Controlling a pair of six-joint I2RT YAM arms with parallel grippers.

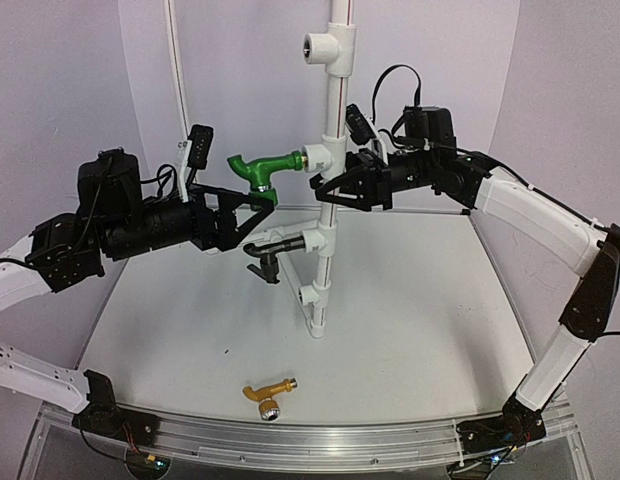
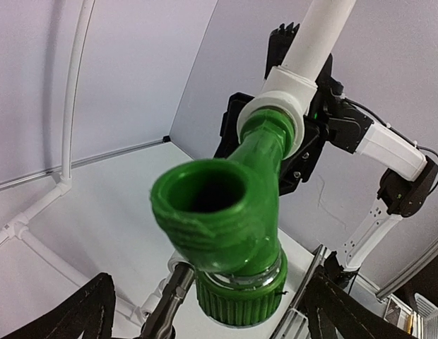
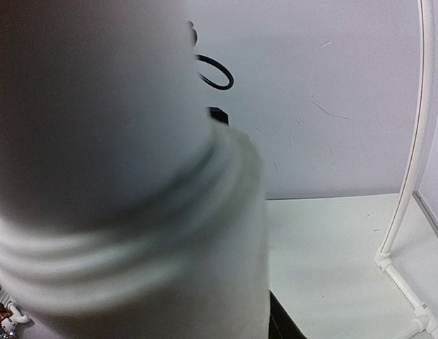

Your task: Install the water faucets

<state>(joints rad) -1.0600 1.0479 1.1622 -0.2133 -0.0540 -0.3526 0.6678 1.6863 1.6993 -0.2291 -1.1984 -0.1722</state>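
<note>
The green faucet [image 1: 258,168] is threaded into a tee [image 1: 317,157] on the upright white pipe [image 1: 333,110], knob pointing down. My left gripper [image 1: 252,207] sits just under it, open, with the green knob [image 2: 240,302] between its wide-spread fingers [image 2: 85,314] and not touching them. My right gripper [image 1: 328,188] is closed on the white pipe [image 3: 134,212] just below that tee; the pipe fills the right wrist view. The black faucet [image 1: 267,250] hangs from a lower tee [image 1: 314,240]. The golden-orange faucet [image 1: 268,396] lies on the table near the front edge.
An open tee [image 1: 320,45] sits high on the pipe and another [image 1: 310,295] near its base. A thin white pipe frame [image 1: 175,70] runs up the back left and along the table [image 3: 399,275]. The right arm [image 2: 388,148] reaches in from the right.
</note>
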